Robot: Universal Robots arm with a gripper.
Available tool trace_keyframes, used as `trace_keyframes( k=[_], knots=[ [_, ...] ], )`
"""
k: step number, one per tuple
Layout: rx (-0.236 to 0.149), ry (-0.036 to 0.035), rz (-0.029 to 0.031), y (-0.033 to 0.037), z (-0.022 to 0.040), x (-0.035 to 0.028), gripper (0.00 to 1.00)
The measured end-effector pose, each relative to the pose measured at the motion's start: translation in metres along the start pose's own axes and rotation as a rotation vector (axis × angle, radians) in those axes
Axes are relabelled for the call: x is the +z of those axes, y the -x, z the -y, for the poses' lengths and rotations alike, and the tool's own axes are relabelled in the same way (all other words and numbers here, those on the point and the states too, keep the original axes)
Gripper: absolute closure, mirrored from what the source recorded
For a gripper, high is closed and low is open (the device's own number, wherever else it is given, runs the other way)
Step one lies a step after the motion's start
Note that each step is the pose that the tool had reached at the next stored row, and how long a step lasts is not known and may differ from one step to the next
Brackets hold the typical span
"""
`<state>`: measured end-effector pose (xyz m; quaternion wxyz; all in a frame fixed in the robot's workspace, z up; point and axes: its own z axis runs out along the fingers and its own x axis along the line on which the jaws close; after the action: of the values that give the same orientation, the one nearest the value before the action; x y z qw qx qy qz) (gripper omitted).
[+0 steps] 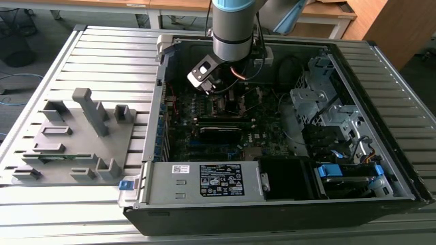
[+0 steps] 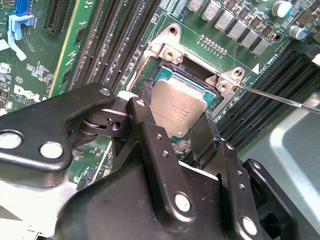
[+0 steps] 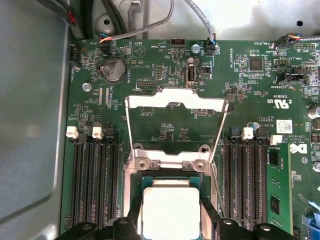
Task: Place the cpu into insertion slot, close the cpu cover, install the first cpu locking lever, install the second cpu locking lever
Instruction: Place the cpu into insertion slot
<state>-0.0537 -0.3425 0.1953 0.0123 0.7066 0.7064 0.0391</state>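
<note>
In the exterior view, the robot arm (image 1: 235, 30) was seen reaching down into an open computer case (image 1: 153, 127) set on a grey slatted table (image 1: 102, 46). The gripper (image 1: 228, 98) was held low over the green motherboard (image 1: 204, 135). In the second wrist view, the cpu (image 2: 177, 105) was seen right between the two black fingers (image 2: 145, 125). It was laid flat over the insertion slot (image 2: 172, 74), whose dark edge could be seen past the chip. The chip is square, so no long side could be picked out. One finger was pressed against each of two facing sides, so the cpu seemed to be pinched and not let go. A thin locking lever (image 2: 280, 97) was swung out to the side. In the first wrist view, the cpu (image 3: 169, 207) was again seen squeezed between the fingers (image 3: 131, 222). The cpu cover (image 3: 175, 100) was tipped up and open just beyond the chip, on the far side from the fingers. Whether the chip was pushed all the way down could not be told.
</note>
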Motion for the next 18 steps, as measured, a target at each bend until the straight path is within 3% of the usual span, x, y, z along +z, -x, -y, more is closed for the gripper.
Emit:
trace_keyframes(
  k=[18],
  knots=[
    [0.0, -0.0003, 0.0004, -0.0008, 0.0011, 0.0033, 0.46]
  ],
)
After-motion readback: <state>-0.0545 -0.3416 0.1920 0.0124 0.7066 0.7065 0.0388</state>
